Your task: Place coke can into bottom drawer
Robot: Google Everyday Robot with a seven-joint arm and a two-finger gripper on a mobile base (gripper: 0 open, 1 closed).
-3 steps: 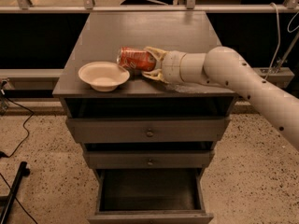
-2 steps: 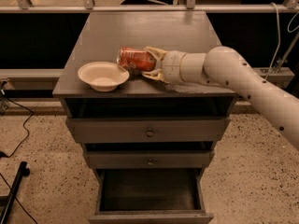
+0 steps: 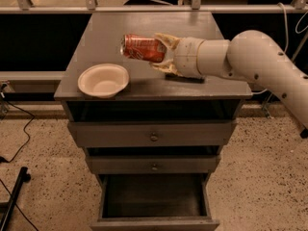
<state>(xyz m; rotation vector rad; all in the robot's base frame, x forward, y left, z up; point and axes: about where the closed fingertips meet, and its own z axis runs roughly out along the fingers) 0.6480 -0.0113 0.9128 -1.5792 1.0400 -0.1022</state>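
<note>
The coke can (image 3: 142,47), red with white lettering, lies on its side in the air above the grey cabinet top (image 3: 149,32). My gripper (image 3: 164,53) comes in from the right and is shut on the can's right end, its cream fingers (image 3: 166,41) above and below it. The bottom drawer (image 3: 153,201) stands pulled open at the foot of the cabinet, its dark inside showing and nothing in it.
A white bowl (image 3: 103,80) sits on the cabinet top's front left, just below-left of the can. Two shallower drawers with round knobs (image 3: 154,137) are shut above the open one. A railing runs behind the cabinet. Cables lie on the floor at left.
The can has risen off the cabinet top, lifted up by my gripper. The bowl has shifted slightly left and the drawers have not moved.
</note>
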